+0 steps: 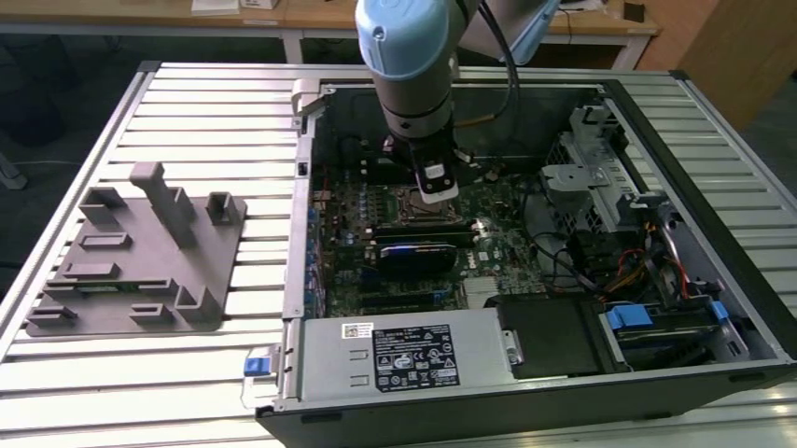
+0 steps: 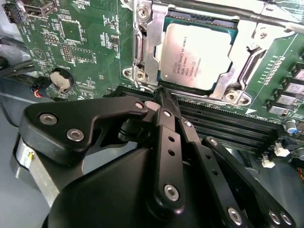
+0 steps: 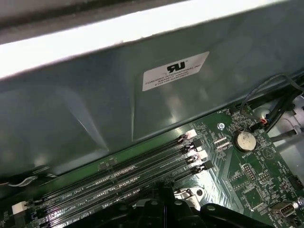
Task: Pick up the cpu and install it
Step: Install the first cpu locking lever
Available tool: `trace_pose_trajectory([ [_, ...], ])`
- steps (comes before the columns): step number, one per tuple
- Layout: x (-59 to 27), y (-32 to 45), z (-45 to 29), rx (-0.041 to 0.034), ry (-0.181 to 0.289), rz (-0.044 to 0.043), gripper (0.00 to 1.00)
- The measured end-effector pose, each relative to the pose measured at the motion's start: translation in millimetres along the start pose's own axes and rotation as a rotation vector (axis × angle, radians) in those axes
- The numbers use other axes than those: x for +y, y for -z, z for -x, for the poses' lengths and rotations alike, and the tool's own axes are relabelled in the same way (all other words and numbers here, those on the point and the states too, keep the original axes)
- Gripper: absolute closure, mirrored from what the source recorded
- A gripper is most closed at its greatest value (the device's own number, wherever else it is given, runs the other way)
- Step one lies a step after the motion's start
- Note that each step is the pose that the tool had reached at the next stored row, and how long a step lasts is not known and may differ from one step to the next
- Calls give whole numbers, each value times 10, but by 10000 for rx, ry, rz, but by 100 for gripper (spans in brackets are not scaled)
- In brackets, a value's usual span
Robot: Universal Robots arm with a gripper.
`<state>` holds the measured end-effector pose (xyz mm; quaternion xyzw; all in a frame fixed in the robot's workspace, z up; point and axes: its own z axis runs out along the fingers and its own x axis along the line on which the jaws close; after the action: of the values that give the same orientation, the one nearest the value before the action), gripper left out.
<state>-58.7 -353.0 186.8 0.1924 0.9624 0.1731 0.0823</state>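
In the socket [image 2: 142, 38], one cpu [image 2: 197, 54]; claw [image 2: 164, 97] beside

Lab or workshop for robot assembly trials. Open desktop computer case [image 1: 524, 243] lies on side on slatted metal worktable [image 1: 187, 121], motherboard [image 1: 412, 233] exposed. Grey plastic fixture tray [image 1: 137, 257] with upright blocks sits on same table, toward exterior view's left of case. Industrial robot arm [image 1: 412, 75] reaches down into case. Wooden desks [image 1: 312, 19] with white legs stand behind table, papers on top. Dark floor around.
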Motion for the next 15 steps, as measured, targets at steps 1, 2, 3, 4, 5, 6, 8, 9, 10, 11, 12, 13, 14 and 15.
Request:
trace_pose_trajectory([
  [1, -3, -1, 1, 9, -6, 23, 89],
  [2, -6, -2, 2, 21, -14, 55, 89],
  [3, -9, -4, 3, 33, -22, 89, 89],
  [4, -13, -6, 4, 45, -30, 122, 89],
  [5, -17, -7, 5, 58, -38, 156, 89],
  [6, -21, -9, 6, 71, -46, 190, 89],
  [8, -28, -10, 8, 87, -57, 233, 89],
  [9, -31, -10, 9, 98, -65, 262, 89],
  [10, -35, -11, 10, 108, -72, 288, 89],
  [11, -39, -11, 12, 117, -78, 314, 89],
  [12, -41, -11, 13, 121, -81, 327, 89],
  [13, -42, -11, 13, 122, -82, 329, 89],
  [14, -43, -10, 13, 122, -82, 327, 89],
  [15, -42, -10, 14, 122, -82, 329, 89],
])
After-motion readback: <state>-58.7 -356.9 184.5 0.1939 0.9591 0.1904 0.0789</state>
